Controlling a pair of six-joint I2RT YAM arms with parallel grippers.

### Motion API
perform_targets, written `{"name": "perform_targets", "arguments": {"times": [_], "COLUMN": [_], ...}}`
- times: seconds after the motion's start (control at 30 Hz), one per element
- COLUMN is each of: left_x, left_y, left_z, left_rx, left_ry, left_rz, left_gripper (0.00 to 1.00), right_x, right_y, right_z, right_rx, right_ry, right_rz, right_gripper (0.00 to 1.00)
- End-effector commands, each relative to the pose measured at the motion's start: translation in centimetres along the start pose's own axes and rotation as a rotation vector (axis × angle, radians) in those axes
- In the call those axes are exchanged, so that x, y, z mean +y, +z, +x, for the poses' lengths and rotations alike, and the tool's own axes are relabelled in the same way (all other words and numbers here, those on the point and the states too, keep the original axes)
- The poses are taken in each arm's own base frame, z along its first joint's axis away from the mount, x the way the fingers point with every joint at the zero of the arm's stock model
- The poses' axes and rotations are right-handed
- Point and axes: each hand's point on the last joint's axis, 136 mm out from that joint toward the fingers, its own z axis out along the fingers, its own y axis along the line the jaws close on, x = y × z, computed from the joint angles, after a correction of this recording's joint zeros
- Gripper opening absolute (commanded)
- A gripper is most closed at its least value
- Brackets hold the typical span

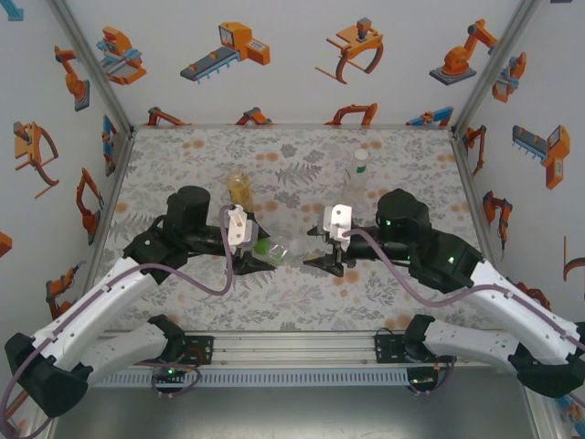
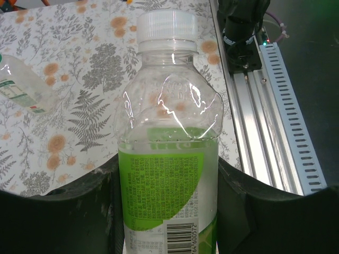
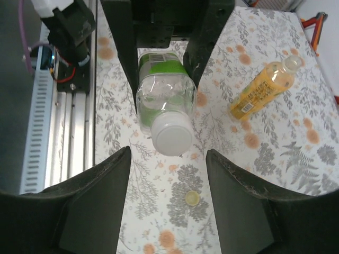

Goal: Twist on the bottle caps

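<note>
We see the left claw clenched around the labelled body of a clear, green-label bottle, holding it well above the desk near its front middle; the white cap sits on the bottle's neck, though we cannot tell how far down it is threaded; the right claw stands released, its fingers either side of the cap and apart from it. We judge the cap to be light and stiff, with a ribbed skirt; that ribbed side wall is the place to pinch, squarely; the thin bottle wall is dented and will likely flex, so the twist should be gentle. The bottle's long axis lies roughly level, running from the left claw towards the right, cap end facing the right claw. A loose pale yellow cap lies flat on the desk near the right claw.
</note>
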Motion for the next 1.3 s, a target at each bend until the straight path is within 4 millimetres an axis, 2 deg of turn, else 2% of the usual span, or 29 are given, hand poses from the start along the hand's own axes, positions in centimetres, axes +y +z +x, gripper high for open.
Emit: {"name": "perform_targets", "arguments": {"times": [0.0,0.33,0.9,1.03,1.27], "left_x": [-0.7,-0.8,-0.9,-0.9,-0.7], "left_y": [-0.3,-0.3,-0.4,-0.4,-0.6], "left_z": [-1.6,-1.7,-1.9,-1.9,-1.9], "left_rx": [-0.043,-0.047,-0.051,-0.051,-0.045], "left_ry": [0.031,0.034,0.039,0.04,0.051], "left_rz": [0.043,0.046,0.046,0.047,0.024], "left_gripper": [0.0,0.0,0.0,0.0,0.0], "right_x": [0.3,0.3,0.2,0.3,0.0], "right_y": [0.1,0.9,1.2,1.2,1.2], "right_z": [-1.3,-1.4,-1.6,-1.6,-1.5], "right_rx": [-0.029,-0.045,-0.058,-0.064,-0.06], "right_ry": [-0.121,-0.124,-0.112,-0.104,-0.034], "right_rz": [-0.043,-0.064,-0.066,-0.068,-0.051], "right_gripper": [0.55,0.45,0.42,0.35,0.17]}}
